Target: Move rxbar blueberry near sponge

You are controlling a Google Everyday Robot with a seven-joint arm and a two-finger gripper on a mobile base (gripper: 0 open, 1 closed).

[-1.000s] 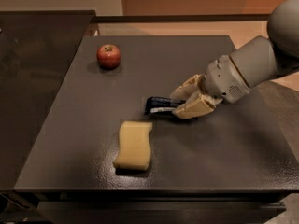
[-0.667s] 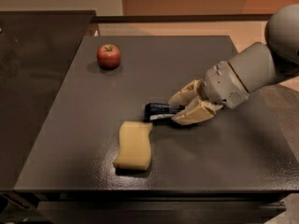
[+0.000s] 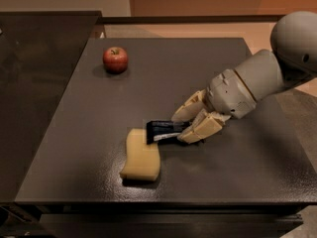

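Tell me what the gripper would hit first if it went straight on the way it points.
The gripper, shut on the rxbar blueberry, points toward the sponge. The bar's front end would likely meet the sponge's upper right corner first; depth is unclear.

Gripper [image 3: 179, 128] w/ rxbar blueberry [image 3: 163, 131] mid table [image 3: 74, 133], sponge [image 3: 141, 155] ahead; apple [image 3: 115, 59] far.
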